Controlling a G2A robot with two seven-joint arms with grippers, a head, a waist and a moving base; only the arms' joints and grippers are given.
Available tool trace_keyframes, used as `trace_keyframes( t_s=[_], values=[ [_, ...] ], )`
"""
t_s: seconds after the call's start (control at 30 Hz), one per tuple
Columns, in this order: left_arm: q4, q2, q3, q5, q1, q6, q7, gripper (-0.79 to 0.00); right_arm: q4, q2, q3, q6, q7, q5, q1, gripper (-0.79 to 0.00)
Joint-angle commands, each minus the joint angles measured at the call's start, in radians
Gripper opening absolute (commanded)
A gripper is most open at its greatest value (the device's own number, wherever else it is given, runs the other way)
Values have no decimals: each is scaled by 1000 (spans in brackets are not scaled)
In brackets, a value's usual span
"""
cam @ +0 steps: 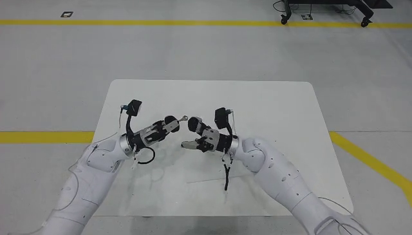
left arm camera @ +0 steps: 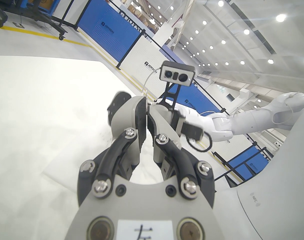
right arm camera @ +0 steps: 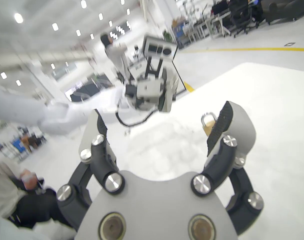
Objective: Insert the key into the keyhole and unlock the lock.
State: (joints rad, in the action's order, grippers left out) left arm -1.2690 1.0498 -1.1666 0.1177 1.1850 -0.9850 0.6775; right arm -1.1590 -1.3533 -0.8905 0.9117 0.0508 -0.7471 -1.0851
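Nothing is unlocked yet: the left pincer is clenched on what seems the key, while the right pincer gapes empty in the air, so insertion and turning remain.

left gripper pinched closed | right gripper spread wide | facing each other

The left gripper hangs over the white table, its ribbed pads pinched on a thin key seen edge-on. Just beyond, the right arm faces it, with a camera raised on its wrist.
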Motion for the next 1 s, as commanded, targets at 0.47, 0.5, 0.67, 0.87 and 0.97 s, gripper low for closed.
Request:
trace_keyframes(
  t_s=[0.47, 0.5, 0.67, 0.87, 0.97],
  values=[
    [-59, -40, 64, -80, -25, 3, 160, -785, -146, 88, -141, 93, 312, 138, -105, -58],
    [-59, -43, 68, -88, -26, -2, 156, -785, -144, 89, -139, 93, 320, 161, -104, -86],
    [-65, -52, 99, -111, -35, -20, 137, -785, -126, 92, -116, 86, 367, 235, -82, -406],
    [-65, -64, 110, -117, -47, -27, 130, -785, -101, 91, -102, 67, 360, 267, -59, -499],
    [-71, -67, 108, -115, -45, -27, 128, -785, -93, 90, -95, 66, 354, 272, -53, -520]
  ],
)
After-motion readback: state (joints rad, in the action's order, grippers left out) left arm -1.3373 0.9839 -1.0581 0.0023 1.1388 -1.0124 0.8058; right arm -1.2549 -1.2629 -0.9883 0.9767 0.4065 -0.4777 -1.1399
